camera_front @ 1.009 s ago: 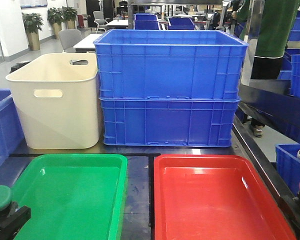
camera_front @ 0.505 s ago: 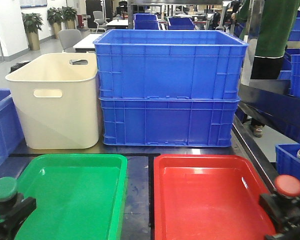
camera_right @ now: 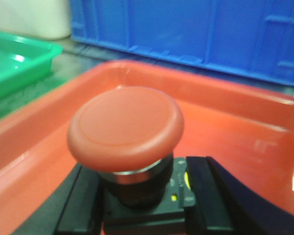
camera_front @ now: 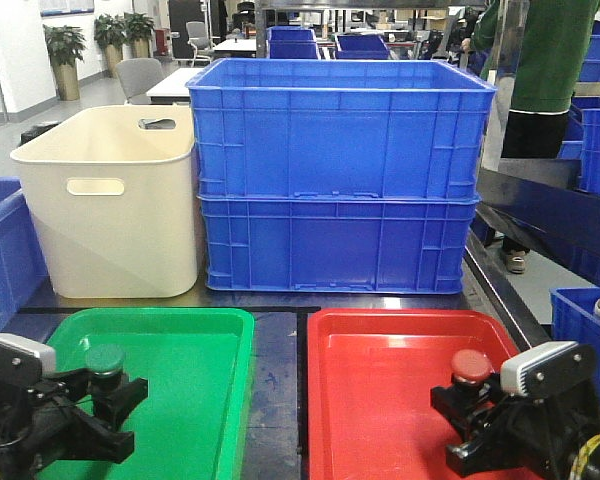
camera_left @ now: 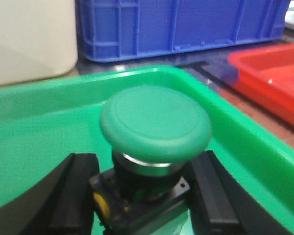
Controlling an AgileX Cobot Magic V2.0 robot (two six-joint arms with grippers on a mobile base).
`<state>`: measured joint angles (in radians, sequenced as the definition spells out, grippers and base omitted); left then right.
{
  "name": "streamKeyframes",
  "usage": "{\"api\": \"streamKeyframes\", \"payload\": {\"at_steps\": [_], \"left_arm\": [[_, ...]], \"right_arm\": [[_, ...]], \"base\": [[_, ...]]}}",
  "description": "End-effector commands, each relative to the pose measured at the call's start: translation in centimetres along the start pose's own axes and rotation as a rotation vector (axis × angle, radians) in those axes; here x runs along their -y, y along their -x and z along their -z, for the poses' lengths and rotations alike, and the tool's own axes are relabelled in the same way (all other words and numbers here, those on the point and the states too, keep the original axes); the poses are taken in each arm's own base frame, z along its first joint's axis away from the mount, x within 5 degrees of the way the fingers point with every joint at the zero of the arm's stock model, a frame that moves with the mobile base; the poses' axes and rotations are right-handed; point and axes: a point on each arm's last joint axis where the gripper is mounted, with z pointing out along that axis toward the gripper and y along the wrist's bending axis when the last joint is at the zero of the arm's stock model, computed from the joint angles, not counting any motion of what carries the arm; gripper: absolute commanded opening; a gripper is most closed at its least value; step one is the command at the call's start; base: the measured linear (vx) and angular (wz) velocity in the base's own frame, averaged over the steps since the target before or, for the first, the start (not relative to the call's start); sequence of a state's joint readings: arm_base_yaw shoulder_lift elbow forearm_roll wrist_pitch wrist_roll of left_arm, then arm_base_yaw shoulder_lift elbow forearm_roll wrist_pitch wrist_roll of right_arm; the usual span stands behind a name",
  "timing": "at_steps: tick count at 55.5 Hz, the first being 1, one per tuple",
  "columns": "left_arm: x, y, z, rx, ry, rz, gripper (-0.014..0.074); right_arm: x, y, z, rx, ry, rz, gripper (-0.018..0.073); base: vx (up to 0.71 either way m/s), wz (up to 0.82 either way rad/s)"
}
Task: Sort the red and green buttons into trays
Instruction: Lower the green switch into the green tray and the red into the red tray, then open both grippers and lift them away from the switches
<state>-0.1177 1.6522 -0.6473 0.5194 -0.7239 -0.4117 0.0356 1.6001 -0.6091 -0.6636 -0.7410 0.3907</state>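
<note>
The green button [camera_left: 155,125] has a round green cap on a dark blocky base, and my left gripper [camera_left: 139,196] is shut on that base. In the front view the green button [camera_front: 105,361] and left gripper [camera_front: 108,397] hang over the left part of the green tray [camera_front: 200,370]. The red button [camera_right: 125,126] is clamped by its dark base in my right gripper [camera_right: 142,205]. From the front, the red button [camera_front: 471,367] and right gripper [camera_front: 470,410] sit over the right part of the red tray [camera_front: 380,390].
Two stacked blue crates [camera_front: 340,180] and a cream tub [camera_front: 115,205] stand right behind the trays. More blue crates [camera_front: 0,250] flank the left and right [camera_front: 580,330] edges. A person in green [camera_front: 550,70] stands at the back right.
Both arms have moved inward from the outer edges: the left with the green button over the green tray, the right with the red button over the red tray.
</note>
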Motion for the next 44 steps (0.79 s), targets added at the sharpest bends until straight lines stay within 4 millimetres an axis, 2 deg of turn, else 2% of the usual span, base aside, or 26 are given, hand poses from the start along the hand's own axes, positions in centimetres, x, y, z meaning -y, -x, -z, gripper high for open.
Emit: {"api": "streamKeyframes", "payload": {"at_steps": [1,11,23,31,37,44], "left_arm": [[0.1,2.2,-0.5,0.144,-0.028,-0.001,0.0036],[-0.1,1.7,-0.9,0.121,-0.023,-0.016,0.0167],[-0.1,1.7,-0.9,0.118,-0.022,-0.021,0.0424],[0.0,1.8,-0.8,0.123,-0.022,-0.019,0.0540],[0.1,2.4,-0.5,0.147,-0.024,-0.026,0.0572],[0.5,4.1,0.5,0.204,-0.025,-0.046,0.0570]], "right_arm": [[0.1,2.0,-0.1,0.143,0.019,0.077,0.0017],[0.2,1.6,-0.3,0.119,0.012,0.084,0.0157],[0.2,1.8,-0.3,0.145,0.021,0.077,0.0481],[0.3,1.9,-0.3,0.154,0.007,0.043,0.0650],[0.3,2.2,-0.1,0.168,0.004,0.041,0.0704],[0.1,3.6,0.8,0.214,0.000,0.064,0.0699]], "base": [[0.00,0.00],[0.00,0.00],[0.00,0.00],[0.00,0.00],[0.00,0.00],[0.00,0.00]]}}
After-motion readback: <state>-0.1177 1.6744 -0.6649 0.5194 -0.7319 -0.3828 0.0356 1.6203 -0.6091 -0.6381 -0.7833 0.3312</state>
